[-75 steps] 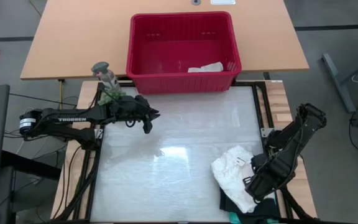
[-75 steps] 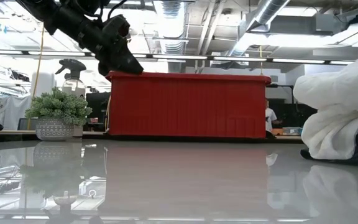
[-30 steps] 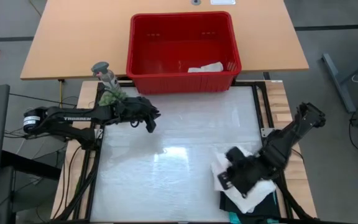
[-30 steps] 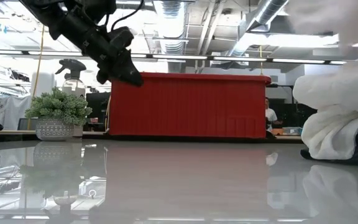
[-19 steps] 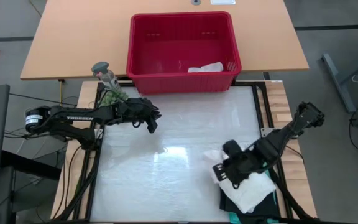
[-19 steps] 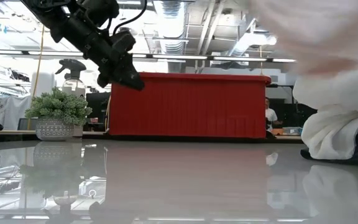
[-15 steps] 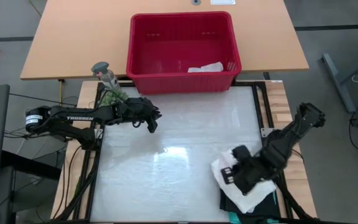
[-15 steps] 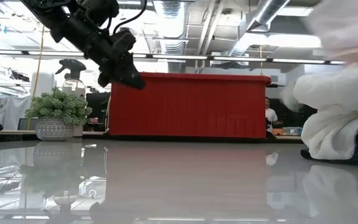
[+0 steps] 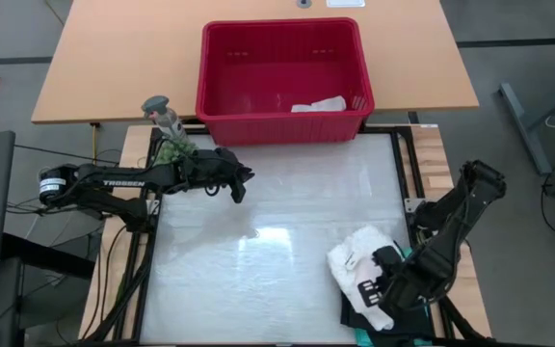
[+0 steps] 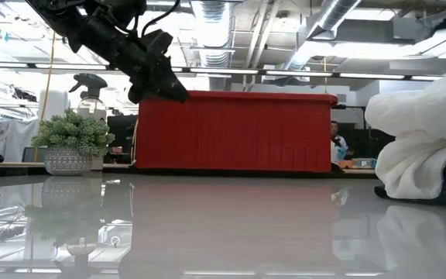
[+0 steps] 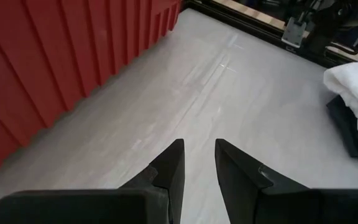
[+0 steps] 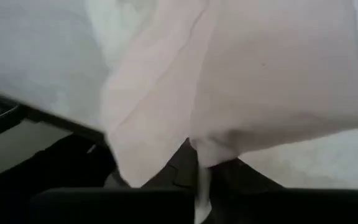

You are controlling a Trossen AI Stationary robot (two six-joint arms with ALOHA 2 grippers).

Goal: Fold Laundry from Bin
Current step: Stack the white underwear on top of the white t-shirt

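The small white cloth (image 9: 320,104) lies alone in the red bin (image 9: 282,120), against its right-hand wall, its long axis running across the bin. The bin stands at the far edge of the worktop (image 9: 277,231). The left pincer (image 9: 240,189) hangs just in front of the bin's left corner, jaws a narrow slit apart and holding nothing, so the cloth lies ahead of it and to its right, over the rim. That arm looks the nearer one for the next reach. The right pincer (image 9: 376,289) is well apart at the near right, jaws closed on the folded white lacy top (image 9: 359,258), which sits on a stack with the black garment (image 9: 358,314) beneath.
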